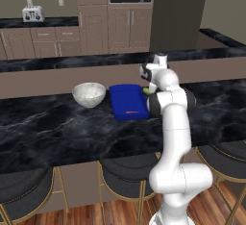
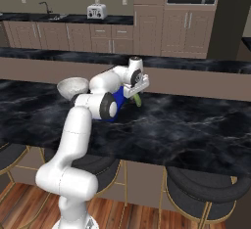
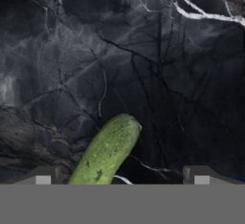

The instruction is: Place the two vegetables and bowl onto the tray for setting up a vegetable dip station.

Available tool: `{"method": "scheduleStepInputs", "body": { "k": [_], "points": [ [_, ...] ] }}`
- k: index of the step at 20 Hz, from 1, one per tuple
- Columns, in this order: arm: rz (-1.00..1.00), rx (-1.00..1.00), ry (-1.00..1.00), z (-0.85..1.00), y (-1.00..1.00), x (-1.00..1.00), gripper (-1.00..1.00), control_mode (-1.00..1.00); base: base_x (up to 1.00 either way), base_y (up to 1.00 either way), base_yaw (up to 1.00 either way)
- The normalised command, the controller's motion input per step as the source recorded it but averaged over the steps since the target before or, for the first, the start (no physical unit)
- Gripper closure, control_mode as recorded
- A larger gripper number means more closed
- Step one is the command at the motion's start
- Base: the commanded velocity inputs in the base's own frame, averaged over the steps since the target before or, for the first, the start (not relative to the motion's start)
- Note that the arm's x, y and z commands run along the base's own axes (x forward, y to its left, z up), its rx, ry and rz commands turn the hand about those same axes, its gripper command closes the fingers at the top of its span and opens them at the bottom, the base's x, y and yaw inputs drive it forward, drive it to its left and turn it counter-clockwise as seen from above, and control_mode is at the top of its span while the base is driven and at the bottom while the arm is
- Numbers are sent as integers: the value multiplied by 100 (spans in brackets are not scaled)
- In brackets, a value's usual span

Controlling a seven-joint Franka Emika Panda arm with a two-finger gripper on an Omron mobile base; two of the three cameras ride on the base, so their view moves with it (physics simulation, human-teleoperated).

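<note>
Gleaming black marble counter (image 1: 57, 128) fronting brown kitchen cabinets (image 1: 115, 27).

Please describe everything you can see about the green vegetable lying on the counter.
The green vegetable is long and rounded, like a cucumber, with yellow-green skin mottled by darker speckles. It lies flat on the black marble counter, one blunt end in view. In the hand view it lies slanted, reaching down toward the left of the two open fingers; no contact shows. In the right base view it lies just under the gripper.
</note>
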Motion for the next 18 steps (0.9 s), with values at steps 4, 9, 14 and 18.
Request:
{"method": "scheduleStepInputs", "body": {
  "k": [4,9,14,18],
  "points": [
    [0,0,0,-16,0,18,-100,-100,0,0,0],
    [0,0,0,-17,0,19,-100,-100,0,0,0],
    [0,0,0,-19,0,15,-100,-100,0,0,0],
    [0,0,0,-18,0,4,-100,-100,0,0,0]
  ]
}}
